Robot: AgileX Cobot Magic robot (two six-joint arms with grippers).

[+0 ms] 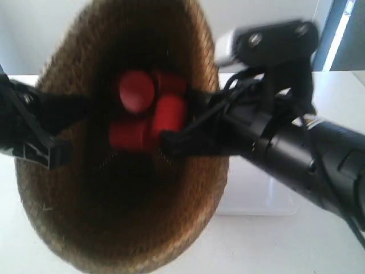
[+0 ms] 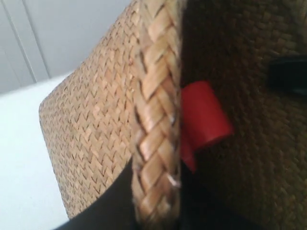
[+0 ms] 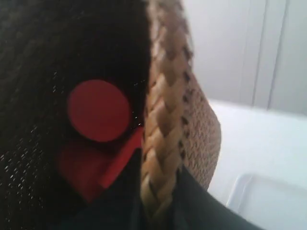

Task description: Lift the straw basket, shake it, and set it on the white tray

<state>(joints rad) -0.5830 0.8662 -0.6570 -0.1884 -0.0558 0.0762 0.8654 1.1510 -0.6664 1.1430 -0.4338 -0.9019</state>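
- Black arm at the exterior view's left (image 1: 31, 128) reaches in to the nine o'clock side of the straw basket (image 1: 122, 228).
- Left gripper (image 2: 156, 211), seen from its wrist camera, is clamped on the basket's braided rim (image 2: 156, 120), with one dark finger outside the weave and one inside.
- Straw basket fills the middle of the exterior view, held between both arms, its round mouth turned toward the camera and its brown woven wall around a dark interior.
- Red cylinders (image 1: 145, 117), several in a loose cluster, lie deep inside the basket against its base; blur hides the exact count.
- Arm at the exterior view's right (image 1: 302, 154) meets the rim at three o'clock.
- Right gripper (image 3: 158, 201), in its wrist camera, pinches the braided rim the same way, a finger on each side.
- White tray (image 1: 256, 194) lies flat on the pale table (image 1: 319, 240) at four o'clock of the basket, partly hidden behind the rim.
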